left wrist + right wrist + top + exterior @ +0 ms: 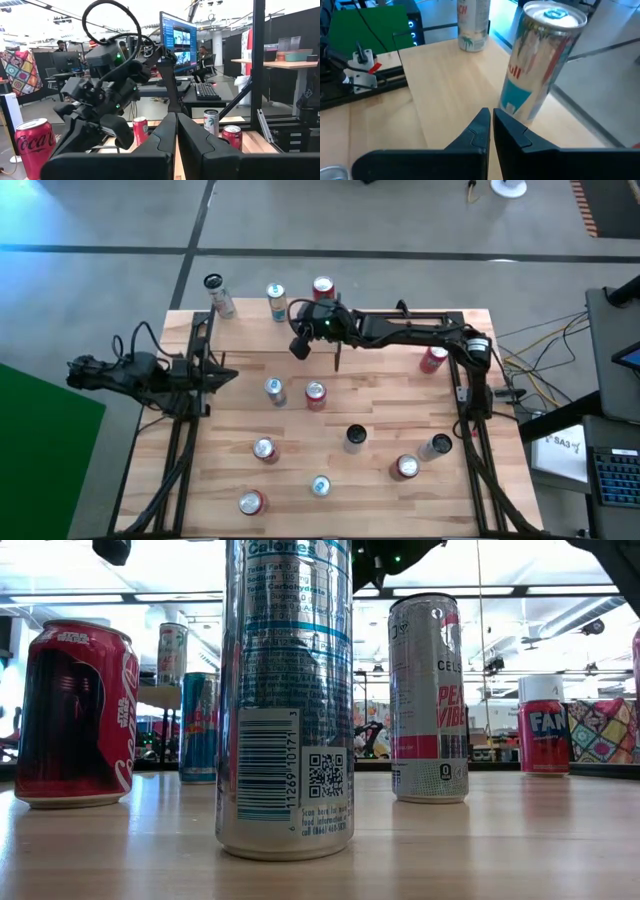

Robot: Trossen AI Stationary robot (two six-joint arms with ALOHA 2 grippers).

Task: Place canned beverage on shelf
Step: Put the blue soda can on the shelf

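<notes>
I see bright overhead ceiling strips (470,590) blowing out the low view; glare streaks the nearest can (286,690); tabletop (450,850) foreground soft; right wrist view slightly blurred, shadows faint

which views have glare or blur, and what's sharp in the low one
Low view: bright ceiling lights wash out the background, and the nearest silver can fills the frame with its barcode sharp; the tabletop shows soft reflections. Right wrist view: the blue and silver can looks slightly soft. High view: evenly lit.

Dark jointed arms (400,328); black looping cables (107,20) — green lights.
</notes>
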